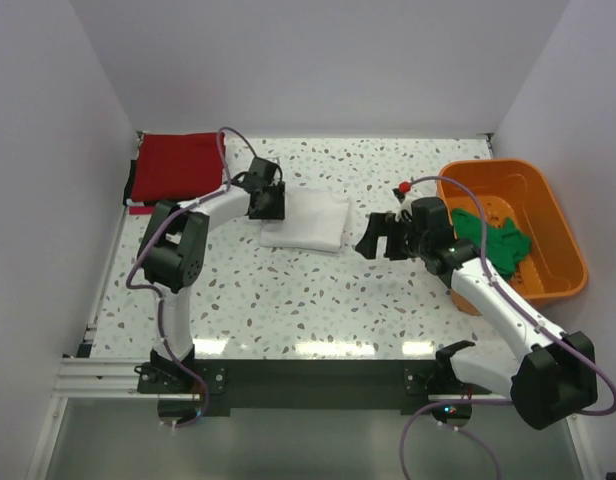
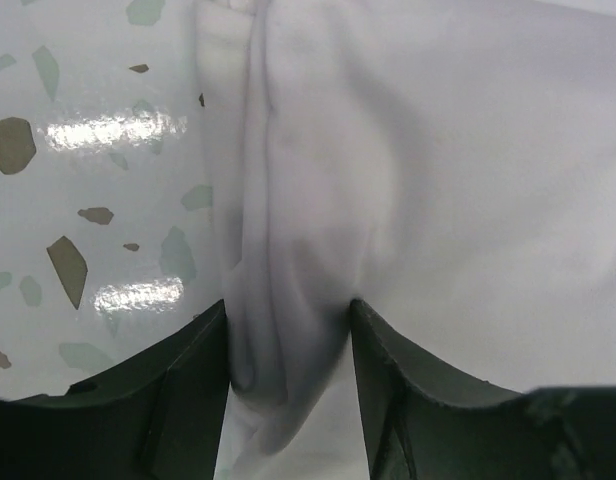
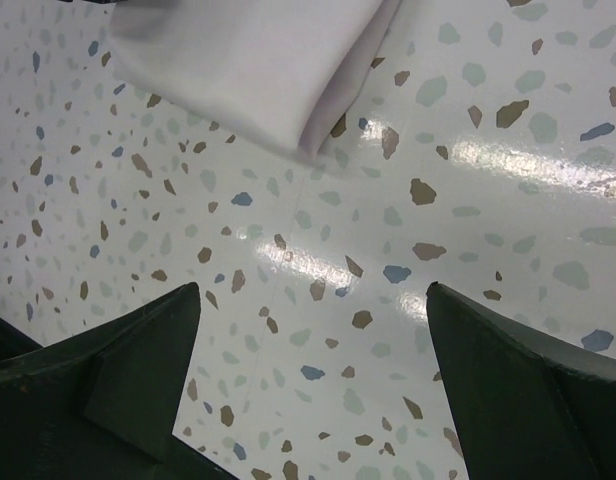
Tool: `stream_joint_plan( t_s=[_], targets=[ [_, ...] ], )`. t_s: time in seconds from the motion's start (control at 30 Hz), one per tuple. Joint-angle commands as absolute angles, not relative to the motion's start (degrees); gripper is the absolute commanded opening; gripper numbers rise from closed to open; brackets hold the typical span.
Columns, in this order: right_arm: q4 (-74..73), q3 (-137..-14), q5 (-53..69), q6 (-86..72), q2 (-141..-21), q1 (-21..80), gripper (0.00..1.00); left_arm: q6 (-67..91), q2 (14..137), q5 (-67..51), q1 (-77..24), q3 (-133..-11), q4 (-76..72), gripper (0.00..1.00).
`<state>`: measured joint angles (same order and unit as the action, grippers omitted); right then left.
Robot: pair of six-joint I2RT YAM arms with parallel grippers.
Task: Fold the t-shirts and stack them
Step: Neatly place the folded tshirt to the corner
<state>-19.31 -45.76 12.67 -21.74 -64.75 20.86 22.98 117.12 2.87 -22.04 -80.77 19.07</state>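
Observation:
A folded white t-shirt [image 1: 310, 222] lies mid-table. My left gripper [image 1: 269, 203] is at its left edge, closing on a bunched fold of the white t-shirt [image 2: 298, 300] between both fingers. A folded red t-shirt [image 1: 174, 166] lies at the far left corner with a thin dark one under its edge [image 1: 129, 185]. A bright green t-shirt [image 1: 493, 240] lies crumpled in the orange tub [image 1: 548, 205]. My right gripper [image 1: 380, 238] is open and empty, just right of the white shirt; the shirt's corner [image 3: 288, 70] shows ahead of it.
The orange tub stands at the right side of the speckled table [image 1: 288, 300]. White walls enclose the table on three sides. A small red knob [image 1: 404, 187] sits near the right arm.

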Motion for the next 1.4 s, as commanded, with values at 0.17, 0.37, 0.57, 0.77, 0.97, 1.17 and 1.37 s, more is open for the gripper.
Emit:
stream_joint_plan(
  t_s=[0.17,0.37,0.57,0.77,0.97,1.17,1.37],
  targets=[
    [-19.86,-44.74,8.53,-20.13,-61.44,21.00,0.99,22.24,121.99,13.09,-25.84,-85.16,27.77,0.18],
    [-20.92,-44.65,5.72,-19.51,-61.26,20.92,0.99,17.07,120.85,24.06,-26.19,-89.38,28.65,0.00],
    [-20.92,-43.95,2.55,-19.16,-59.51,20.92,0.99,5.03,117.87,39.63,-25.67,-91.84,23.65,0.00],
    [-21.62,-43.94,0.18,-18.55,-58.89,21.00,0.99,-5.61,115.84,41.74,-22.51,-93.16,17.41,0.00],
    [-21.80,-43.68,-2.28,-17.93,-59.59,20.83,0.99,-11.77,115.75,41.31,-18.20,-99.39,15.21,0.00],
    [-21.80,-43.77,-3.51,-17.84,-59.94,20.92,0.99,-17.31,115.84,42.19,-15.39,-104.23,14.15,0.00],
    [-21.97,-43.77,-4.66,-18.01,-60.47,20.92,0.99,-17.05,115.93,42.36,-13.45,-110.12,14.85,0.00]
  ],
)
